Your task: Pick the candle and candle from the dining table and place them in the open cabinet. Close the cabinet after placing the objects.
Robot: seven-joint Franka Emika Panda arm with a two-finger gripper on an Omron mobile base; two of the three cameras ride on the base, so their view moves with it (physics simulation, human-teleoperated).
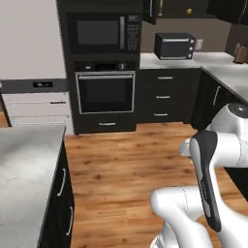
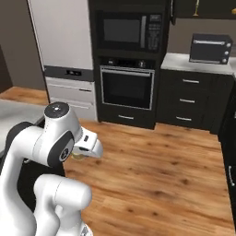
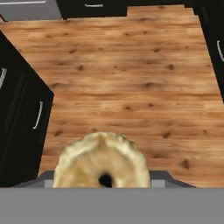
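The arm was folded low over the base, its hand pointing down at the floor. In the hand view the stubby candle (image 3: 101, 162) sat right at the gripper (image 3: 103, 186), seen from above with its dark wick hole; the fingers showed on both sides of it, but I could not tell for certain whether they clamped it. Below lay wooden floor (image 1: 126, 169). The marble table (image 1: 24, 174) stood at the left. Farther off were the oven (image 1: 105, 92), microwave (image 1: 99, 33) and toaster oven (image 1: 174, 46). The cabinet (image 2: 203, 8) hung at top, a brass candlestick (image 2: 197, 8) inside.
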